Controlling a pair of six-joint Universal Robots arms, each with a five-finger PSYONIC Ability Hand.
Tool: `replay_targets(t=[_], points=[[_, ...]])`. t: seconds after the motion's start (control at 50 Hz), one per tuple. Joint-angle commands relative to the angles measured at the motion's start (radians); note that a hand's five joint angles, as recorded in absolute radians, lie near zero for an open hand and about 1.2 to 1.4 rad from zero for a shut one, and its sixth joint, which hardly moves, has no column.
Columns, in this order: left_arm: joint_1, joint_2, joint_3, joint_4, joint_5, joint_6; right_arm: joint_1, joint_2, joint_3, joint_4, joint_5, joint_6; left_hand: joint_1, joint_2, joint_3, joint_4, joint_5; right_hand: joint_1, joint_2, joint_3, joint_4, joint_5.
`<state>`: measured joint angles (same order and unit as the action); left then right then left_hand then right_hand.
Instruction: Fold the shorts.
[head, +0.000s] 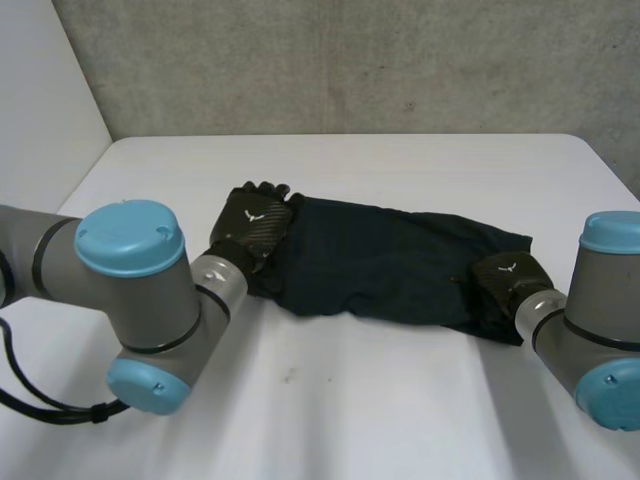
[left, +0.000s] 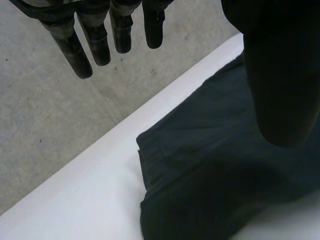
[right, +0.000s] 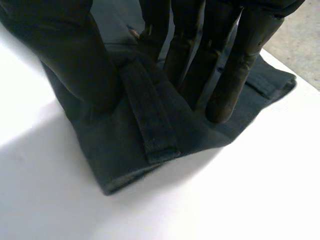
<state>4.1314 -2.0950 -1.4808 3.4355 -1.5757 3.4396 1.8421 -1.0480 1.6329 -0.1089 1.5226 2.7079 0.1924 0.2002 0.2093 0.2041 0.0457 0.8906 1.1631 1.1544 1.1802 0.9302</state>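
Head view: shorts (head: 390, 262) run long-ways left-right. left hand (head: 255, 225) over left end, fingers straight, spread, holding nothing; right hand (head: 507, 278) on right near corner, curled fingers gripping cloth.

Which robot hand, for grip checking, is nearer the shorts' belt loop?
Right. The right robot hand straddles the belt loop; the left robot hand is at the opposite end of the shorts.

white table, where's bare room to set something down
The white table is bare along the near edge between the arms, and across the far strip behind the dark navy cloth shorts. The middle is crowded: the black left hand and right hand sit at the shorts' ends.
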Motion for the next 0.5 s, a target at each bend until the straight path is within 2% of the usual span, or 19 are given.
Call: replay_targets(t=[0.02,0.08,0.16,0.24,0.3,0.38,0.42,0.46,0.5], points=[[0.023,0.053,-0.053,0.002,0.003,0.003,-0.073,-0.058,0.007,0.001,0.016,-0.123,0.006,-0.001,-0.010,-0.005,-0.021,0.506,0.233,0.242,0.216,0.292],[0.027,0.079,-0.070,0.002,0.003,0.003,-0.080,-0.107,0.008,0.011,0.019,-0.175,0.004,-0.004,-0.013,-0.008,-0.024,0.506,0.233,0.242,0.216,0.292],[0.047,0.127,-0.102,0.002,0.003,0.001,-0.084,-0.150,-0.002,0.047,0.028,-0.342,0.004,-0.004,-0.013,-0.008,-0.024,0.506,0.233,0.242,0.216,0.292],[0.072,0.179,-0.144,0.002,0.005,0.001,-0.072,-0.162,-0.053,0.067,0.051,-0.572,0.004,-0.004,-0.013,-0.008,-0.024,0.506,0.233,0.242,0.216,0.292],[0.085,0.211,-0.170,0.004,0.005,0.001,-0.041,-0.162,-0.096,0.069,0.053,-0.655,0.001,-0.007,-0.016,-0.011,-0.027,0.506,0.233,0.242,0.216,0.292],[0.089,0.234,-0.190,0.010,0.005,-0.002,0.130,-0.141,-0.191,0.066,0.041,-0.712,0.001,-0.007,-0.016,-0.011,-0.027,0.506,0.233,0.242,0.216,0.292],[0.089,0.243,-0.199,0.022,0.005,-0.002,0.224,-0.083,-0.252,0.064,0.016,-0.720,0.001,-0.007,-0.016,-0.011,-0.027,0.506,0.233,0.242,0.216,0.292],[0.090,0.245,-0.203,0.030,0.005,-0.002,0.279,-0.040,-0.283,0.067,-0.018,-0.727,0.001,-0.007,-0.016,-0.011,-0.027,0.506,0.233,0.242,0.216,0.292],[0.092,0.247,-0.207,0.039,0.003,-0.002,0.342,0.015,-0.308,0.072,-0.094,-0.744,0.001,-0.007,-0.016,-0.011,-0.027,0.506,0.233,0.242,0.216,0.292]])
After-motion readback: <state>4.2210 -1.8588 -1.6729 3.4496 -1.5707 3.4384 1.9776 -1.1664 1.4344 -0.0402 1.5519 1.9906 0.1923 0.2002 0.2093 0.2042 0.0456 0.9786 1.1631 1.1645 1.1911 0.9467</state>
